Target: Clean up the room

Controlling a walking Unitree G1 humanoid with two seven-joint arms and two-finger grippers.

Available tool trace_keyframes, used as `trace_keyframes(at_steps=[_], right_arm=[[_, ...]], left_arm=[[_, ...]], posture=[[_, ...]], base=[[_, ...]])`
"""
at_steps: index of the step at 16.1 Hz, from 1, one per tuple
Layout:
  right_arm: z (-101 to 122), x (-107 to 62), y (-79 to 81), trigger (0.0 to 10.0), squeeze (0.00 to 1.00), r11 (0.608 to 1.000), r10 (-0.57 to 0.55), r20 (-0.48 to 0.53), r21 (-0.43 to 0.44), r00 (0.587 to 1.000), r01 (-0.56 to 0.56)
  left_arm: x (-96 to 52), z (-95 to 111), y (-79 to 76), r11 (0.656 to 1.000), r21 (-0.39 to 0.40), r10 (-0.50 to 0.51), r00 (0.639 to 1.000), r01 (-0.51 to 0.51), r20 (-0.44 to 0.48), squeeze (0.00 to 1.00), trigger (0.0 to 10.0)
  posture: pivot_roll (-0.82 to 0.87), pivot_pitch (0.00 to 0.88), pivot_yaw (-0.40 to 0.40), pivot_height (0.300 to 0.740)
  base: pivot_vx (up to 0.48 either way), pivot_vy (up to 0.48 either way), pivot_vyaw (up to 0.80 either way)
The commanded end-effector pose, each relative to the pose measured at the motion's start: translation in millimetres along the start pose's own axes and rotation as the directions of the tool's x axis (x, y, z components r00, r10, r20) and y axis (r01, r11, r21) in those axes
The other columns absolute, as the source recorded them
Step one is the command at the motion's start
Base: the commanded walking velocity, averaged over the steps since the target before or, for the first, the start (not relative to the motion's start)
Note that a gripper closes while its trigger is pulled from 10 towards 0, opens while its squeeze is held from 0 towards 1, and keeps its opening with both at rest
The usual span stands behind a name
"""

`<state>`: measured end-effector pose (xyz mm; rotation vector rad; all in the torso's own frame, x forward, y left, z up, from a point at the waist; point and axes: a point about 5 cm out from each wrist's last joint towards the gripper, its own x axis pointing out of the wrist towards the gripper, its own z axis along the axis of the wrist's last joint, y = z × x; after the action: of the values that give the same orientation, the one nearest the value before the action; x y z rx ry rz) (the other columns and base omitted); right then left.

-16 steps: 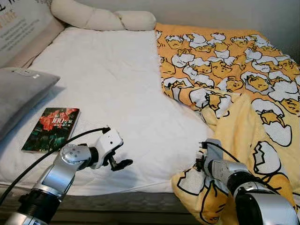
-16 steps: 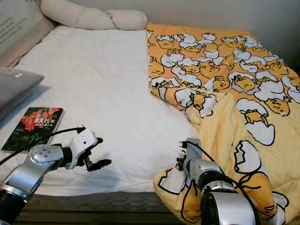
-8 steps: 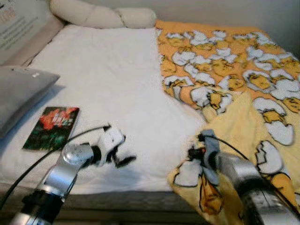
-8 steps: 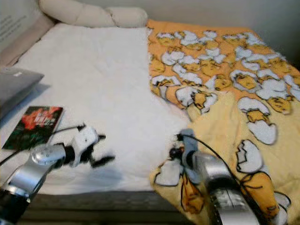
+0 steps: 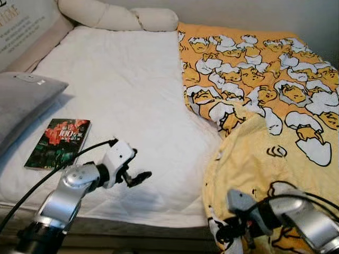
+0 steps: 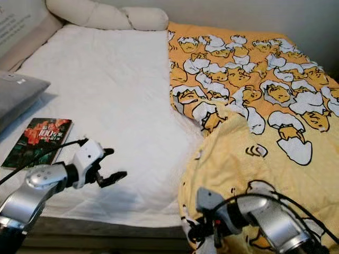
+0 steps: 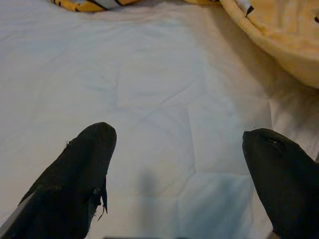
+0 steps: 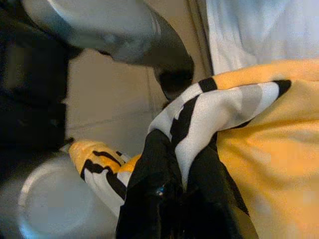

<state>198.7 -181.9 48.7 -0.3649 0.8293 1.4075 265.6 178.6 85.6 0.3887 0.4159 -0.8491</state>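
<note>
- a yellow and orange blanket printed with white cartoon egg figures (image 5: 254, 79) covers the right half of a bed with a white quilted sheet (image 5: 127, 90); its near corner is folded back on itself, showing a paler yellow underside, and bunches at the bed's front edge
- the right gripper (image 5: 233, 233) sits low at the front edge of the bed, below the bunched corner; in the right wrist view its two black fingers (image 8: 154, 179) are clenched on a fold of the blanket's white and black printed edge, with the yellow cloth lying just beside them
- the left gripper (image 5: 133, 177) hovers over the bare sheet near the front of the bed, well apart from the blanket; in the left wrist view its black fingertips (image 7: 89, 164) stand wide apart, grasping nothing, with only white quilting between them and the blanket's yellow edge far ahead
- a dark paperback book with a red flower cover (image 5: 58, 143) lies flat on the sheet near the left edge, near the left arm but not touching it
- a grey pillow (image 5: 24, 103) rests at the left side, just beyond the book
- a long cream bolster cushion (image 5: 116, 16) lies along the head of the bed, against the wall
</note>
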Motion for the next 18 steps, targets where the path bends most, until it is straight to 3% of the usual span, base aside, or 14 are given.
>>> trace_keyframes(at_steps=[1,2,4,9,13,14,16,18], right_arm=[[-0.6,2.0,-6.7,10.0,0.00,0.995,-0.104,-0.012,-0.012,0.995,0.104],[-2.7,6.4,-12.6,10.0,1.00,0.982,-0.177,-0.008,0.057,0.984,0.177],[-2.1,7.4,-14.3,10.0,1.00,0.974,-0.206,0.014,0.098,0.978,0.203],[-3.0,-4.3,-11.1,10.0,1.00,0.976,-0.198,0.000,0.090,0.980,0.197],[14.7,-16.0,-30.0,10.0,1.00,0.941,-0.333,0.050,0.081,0.942,0.328],[19.7,-15.4,-41.4,10.0,1.00,0.903,-0.425,0.057,0.099,0.903,0.419],[28.8,-12.1,-67.7,10.0,1.00,0.736,-0.659,0.052,0.250,0.751,0.629],[30.2,-1.7,-77.8,10.0,1.00,0.587,-0.764,0.001,0.417,0.645,0.694]], left_arm=[[-1.0,1.1,1.6,1.000,0.018,0.004,1.000,-0.004,-0.003,0.00,10.0],[1.1,2.5,2.0,1.000,0.019,0.004,1.000,-0.004,-0.001,0.00,10.0],[5.7,7.4,2.7,1.000,0.028,-0.001,1.000,0.001,0.002,0.00,10.0],[13.0,13.5,1.1,0.999,0.041,-0.023,1.000,0.022,0.014,0.00,10.0],[12.2,12.8,5.3,0.999,0.048,-0.016,1.000,0.016,0.010,0.00,10.0],[13.0,13.7,5.6,0.999,0.051,-0.010,1.000,0.010,0.012,0.00,10.0],[13.8,15.3,2.4,0.999,0.049,-0.010,1.000,0.009,0.025,0.00,10.0],[14.3,15.4,-1.0,0.999,0.048,-0.011,0.999,0.010,0.032,0.00,10.0]], posture=[[0.01,0.000,-0.037,0.740],[0.00,0.000,-0.029,0.740],[-0.01,0.000,-0.014,0.740],[-0.03,0.000,-0.002,0.740],[-0.02,0.000,-0.009,0.740],[-0.02,0.000,-0.014,0.740],[-0.01,0.000,-0.028,0.740],[0.02,0.000,-0.048,0.740]], base=[[0.000,0.000,0.00],[0.000,0.000,0.00],[0.000,0.000,0.00],[0.000,0.000,0.00],[0.000,0.000,0.00],[0.000,0.000,0.00],[0.000,0.000,0.00],[0.000,0.000,0.00]])
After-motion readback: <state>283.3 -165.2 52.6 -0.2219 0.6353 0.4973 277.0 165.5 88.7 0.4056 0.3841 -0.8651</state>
